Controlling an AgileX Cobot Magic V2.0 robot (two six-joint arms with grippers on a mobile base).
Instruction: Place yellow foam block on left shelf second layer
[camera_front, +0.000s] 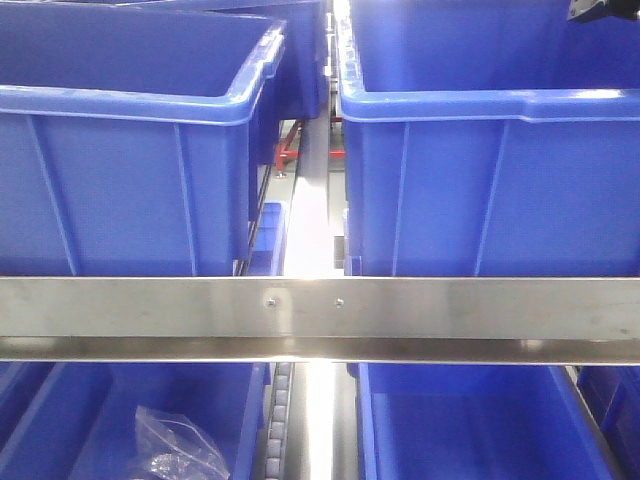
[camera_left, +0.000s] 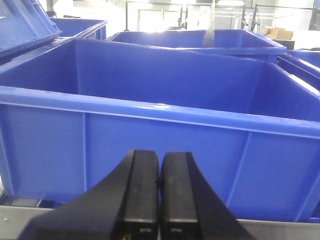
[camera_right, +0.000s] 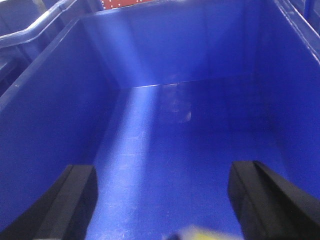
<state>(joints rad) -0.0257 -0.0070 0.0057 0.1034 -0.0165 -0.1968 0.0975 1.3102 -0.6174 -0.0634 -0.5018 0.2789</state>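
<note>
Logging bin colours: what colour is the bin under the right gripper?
Blue, clearest in right wrist view.

Showing no readable text, label, brand, number or sign anywhere. Bearing no print on the blue plastic bins, none on the brushed metal shelf rail, and only an illegible blur on the red patch beyond the bin's far rim.

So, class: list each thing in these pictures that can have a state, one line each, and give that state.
left gripper: shut, nothing between its fingers, facing a bin wall.
right gripper: open wide, over a bin's inside.
upper left bin: upright, contents hidden.
upper right bin: upright, contents hidden.
lower left bin: holds a crumpled plastic bag.
yellow foam block: not in view.
</note>
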